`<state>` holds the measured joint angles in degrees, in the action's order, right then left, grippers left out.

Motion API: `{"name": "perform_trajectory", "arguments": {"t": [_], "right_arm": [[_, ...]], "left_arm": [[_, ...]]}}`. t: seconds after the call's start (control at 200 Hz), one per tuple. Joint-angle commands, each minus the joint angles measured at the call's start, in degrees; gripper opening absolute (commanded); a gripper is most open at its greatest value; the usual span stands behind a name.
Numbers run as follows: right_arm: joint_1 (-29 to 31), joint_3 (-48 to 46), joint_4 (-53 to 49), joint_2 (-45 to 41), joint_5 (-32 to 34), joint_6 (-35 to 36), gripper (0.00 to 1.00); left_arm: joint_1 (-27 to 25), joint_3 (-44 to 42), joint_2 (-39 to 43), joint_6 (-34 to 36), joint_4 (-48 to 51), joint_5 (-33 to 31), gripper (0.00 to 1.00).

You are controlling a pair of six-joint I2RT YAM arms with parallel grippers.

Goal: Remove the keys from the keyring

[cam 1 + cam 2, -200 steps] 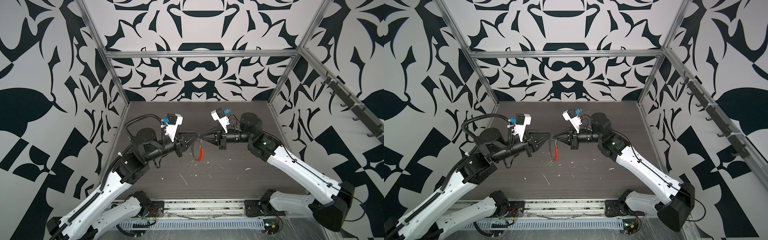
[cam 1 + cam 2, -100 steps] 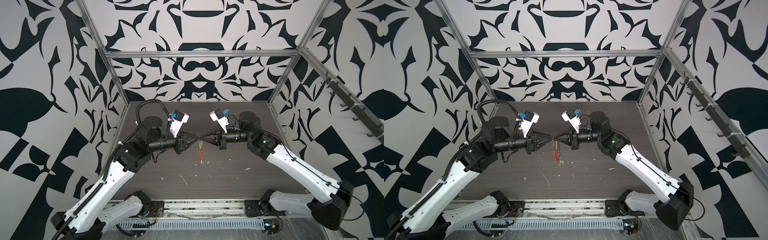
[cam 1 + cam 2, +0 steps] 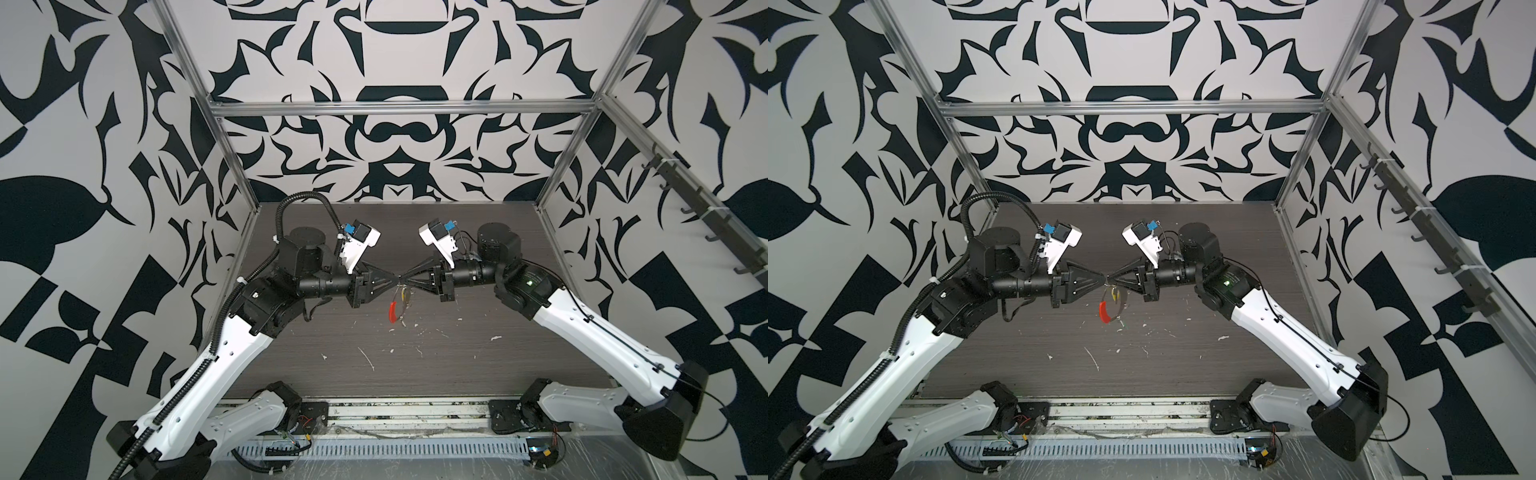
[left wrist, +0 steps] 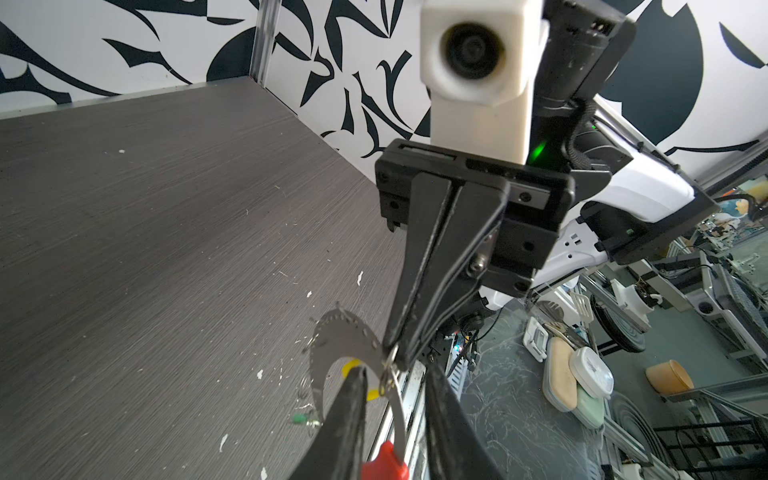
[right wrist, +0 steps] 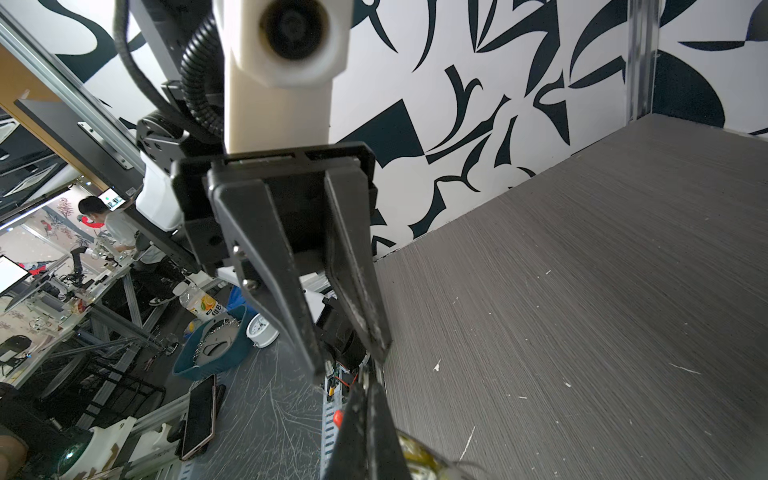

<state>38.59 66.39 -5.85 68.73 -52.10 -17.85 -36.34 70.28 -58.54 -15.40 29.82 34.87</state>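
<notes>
The keyring (image 3: 392, 311) (image 3: 1104, 311), a thin grey holed hoop (image 4: 340, 336) with a red arc, hangs above the table from my right gripper (image 3: 406, 285) (image 4: 392, 353) (image 5: 365, 386), which is shut on its upper edge. My left gripper (image 3: 397, 285) (image 4: 397, 374) (image 5: 349, 361) meets it tip to tip, jaws open, with the hoop's band and a small metal loop between the fingers. A yellow key (image 4: 373, 395) (image 3: 1113, 295) hangs behind the hoop, close to one left finger. A green key (image 4: 299, 417) shows by the hoop's lower edge; I cannot tell whether it hangs or lies on the table.
White scraps (image 3: 368, 357) lie scattered over the dark wood-grain table (image 3: 498, 332). Patterned walls with metal frame posts (image 3: 232, 166) close in the back and sides. The arm bases sit on a rail (image 3: 395, 415) along the front edge.
My left gripper sank slightly and turned, staying level with the right one's tip. Its jaws opened slightly. The right gripper held still with the keyring hanging from it.
</notes>
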Motion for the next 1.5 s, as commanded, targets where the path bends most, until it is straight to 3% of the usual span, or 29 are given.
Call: {"name": "perform_trajectory", "arguments": {"t": [0.0, 0.14, 0.285, 0.59, 0.715, 0.905, 1.19, 1.38, 1.495], "right_arm": [[-0.23, 2.67, 2.08, -1.14, -1.68, 0.76, 0.00], [-0.25, 2.61, 2.11, -1.05, -1.65, 0.88, 0.00], [-0.27, 2.69, 2.10, -1.13, -1.43, 0.82, 0.00], [-0.25, 2.71, 2.41, -1.05, -0.56, 0.65, 0.00], [-0.22, 2.87, 2.68, -0.97, -0.46, 0.45, 0.00], [-0.27, 2.78, 3.17, -0.88, -0.25, -0.12, 0.00], [-0.27, 2.44, 4.00, -1.53, 1.69, -0.45, 0.00], [-0.22, 2.17, 4.38, -2.65, 4.49, -0.07, 0.28], [-0.27, 1.95, 3.78, -4.18, 7.71, 0.92, 0.36]], "left_arm": [[0.22, 1.96, -0.60, 0.89, 1.93, 0.84, 0.28], [0.21, 2.23, -1.18, 0.83, 1.46, 1.62, 0.28], [0.21, 2.40, -1.90, 0.59, 1.20, 3.04, 0.17], [0.21, 1.88, -2.33, 0.12, 1.11, 3.72, 0.16], [0.21, 1.62, -2.47, -0.24, 0.94, 3.71, 0.06], [0.21, 1.00, -2.35, -0.52, 0.15, 3.47, 0.00], [0.21, -1.59, -0.36, -0.85, -3.63, 1.67, 0.00], [0.21, -2.57, 0.32, -1.24, -5.28, 1.69, 0.00], [0.21, -3.22, 0.84, -1.30, -6.42, 1.60, 0.00]]}}
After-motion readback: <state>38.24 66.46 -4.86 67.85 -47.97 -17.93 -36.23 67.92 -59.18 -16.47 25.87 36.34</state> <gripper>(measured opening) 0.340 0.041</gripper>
